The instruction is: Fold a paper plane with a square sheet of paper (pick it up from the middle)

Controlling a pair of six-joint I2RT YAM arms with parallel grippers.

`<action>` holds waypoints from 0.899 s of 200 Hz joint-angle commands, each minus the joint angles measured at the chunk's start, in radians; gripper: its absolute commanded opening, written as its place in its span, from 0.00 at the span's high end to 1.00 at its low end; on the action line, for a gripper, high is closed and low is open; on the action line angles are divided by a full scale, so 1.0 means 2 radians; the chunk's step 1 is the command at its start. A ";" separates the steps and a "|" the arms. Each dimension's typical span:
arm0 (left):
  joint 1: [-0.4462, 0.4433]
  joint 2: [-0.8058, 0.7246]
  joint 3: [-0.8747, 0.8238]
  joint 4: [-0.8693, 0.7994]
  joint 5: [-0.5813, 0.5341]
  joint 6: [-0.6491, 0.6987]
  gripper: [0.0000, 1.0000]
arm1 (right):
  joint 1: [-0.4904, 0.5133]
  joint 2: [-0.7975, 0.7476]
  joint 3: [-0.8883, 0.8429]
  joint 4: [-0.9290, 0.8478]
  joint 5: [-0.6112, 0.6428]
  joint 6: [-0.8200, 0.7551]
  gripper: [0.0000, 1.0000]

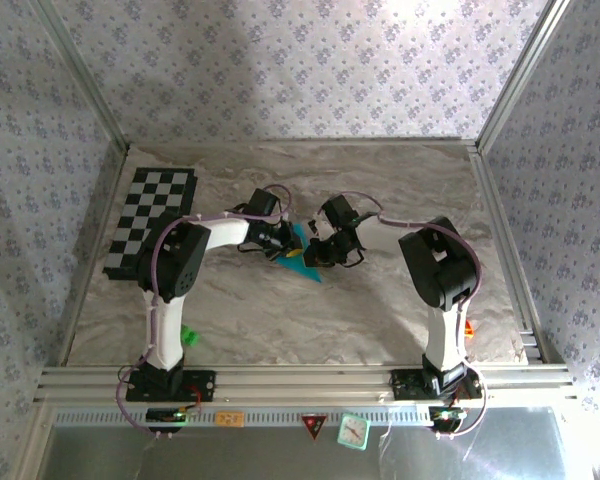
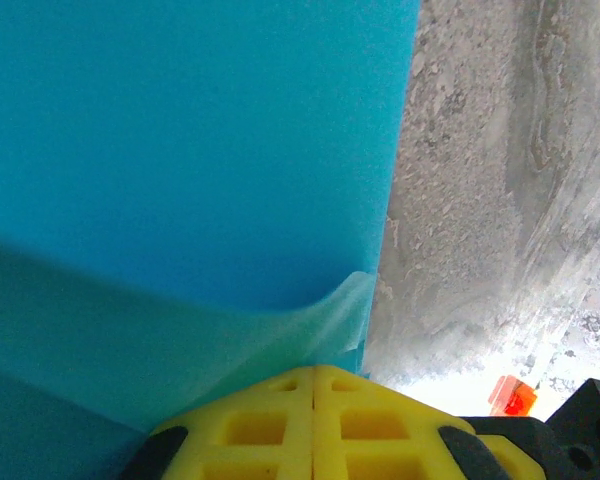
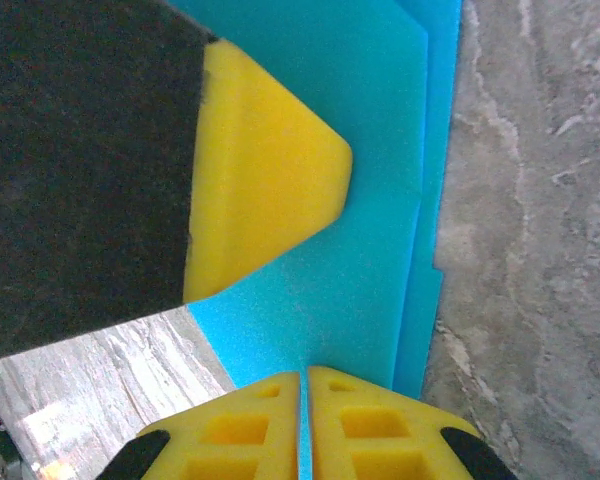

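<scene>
Square sheet of paper (image 1: 302, 256): cyan-blue, folded into overlapping layers, at the middle of the worktop (image 1: 380, 190), well away from every edge. Whether it touches the surface cannot be told.
Left gripper (image 2: 313, 385): yellow fingers clenched on the sheet's left side.
Right gripper (image 3: 303, 385): clamped on the sheet's opposite edge, close to the left one and facing it.
Checkerboard mat (image 1: 150, 215): far-left corner.
Small green block (image 1: 188, 335): near edge, beside the left arm's base.
</scene>
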 commanded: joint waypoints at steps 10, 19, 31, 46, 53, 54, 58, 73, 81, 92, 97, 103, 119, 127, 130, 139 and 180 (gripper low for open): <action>-0.002 0.042 -0.010 -0.079 -0.067 0.001 0.92 | 0.004 0.006 0.007 -0.038 0.008 -0.015 0.87; -0.002 0.043 -0.010 -0.081 -0.069 0.001 0.92 | 0.005 -0.003 0.006 -0.032 0.005 -0.015 0.87; -0.002 0.044 -0.010 -0.082 -0.070 0.001 0.92 | 0.006 -0.014 0.007 -0.030 0.003 -0.018 0.87; -0.003 0.045 -0.008 -0.085 -0.072 0.002 0.92 | 0.009 -0.024 0.007 -0.030 0.001 -0.020 0.87; -0.003 0.045 -0.008 -0.085 -0.072 0.003 0.92 | 0.010 -0.027 0.007 -0.030 -0.001 -0.021 0.87; -0.003 0.045 -0.008 -0.085 -0.073 0.003 0.92 | 0.010 -0.027 0.007 -0.031 -0.001 -0.022 0.87; -0.003 0.045 -0.008 -0.085 -0.073 0.003 0.92 | 0.011 -0.027 0.007 -0.031 -0.002 -0.022 0.87; -0.003 0.046 -0.007 -0.085 -0.073 0.003 0.92 | 0.012 -0.025 0.007 -0.033 -0.003 -0.022 0.87; -0.002 0.047 -0.008 -0.086 -0.073 0.003 0.92 | 0.013 -0.022 0.007 -0.034 -0.003 -0.021 0.87; -0.003 0.047 -0.007 -0.087 -0.073 0.004 0.92 | 0.014 -0.018 0.007 -0.035 -0.001 -0.020 0.87; -0.002 0.048 -0.007 -0.087 -0.073 0.003 0.92 | 0.014 -0.015 0.007 -0.035 -0.001 -0.020 0.87; -0.002 0.048 -0.007 -0.088 -0.073 0.004 0.92 | 0.013 -0.013 0.007 -0.038 0.000 -0.019 0.87; -0.002 0.048 -0.007 -0.089 -0.074 0.005 0.92 | 0.013 -0.007 0.007 -0.042 0.009 -0.019 0.88; -0.003 0.048 -0.007 -0.090 -0.075 0.005 0.92 | 0.013 -0.005 0.007 -0.045 0.014 -0.018 0.87; -0.002 0.048 -0.007 -0.090 -0.075 0.005 0.92 | 0.013 -0.004 0.007 -0.046 0.016 -0.018 0.88; -0.002 0.048 -0.008 -0.090 -0.075 0.006 0.92 | 0.011 -0.002 0.007 -0.047 0.018 -0.018 0.88; -0.003 0.049 -0.007 -0.092 -0.076 0.007 0.92 | 0.009 0.004 0.007 -0.056 0.028 -0.019 0.88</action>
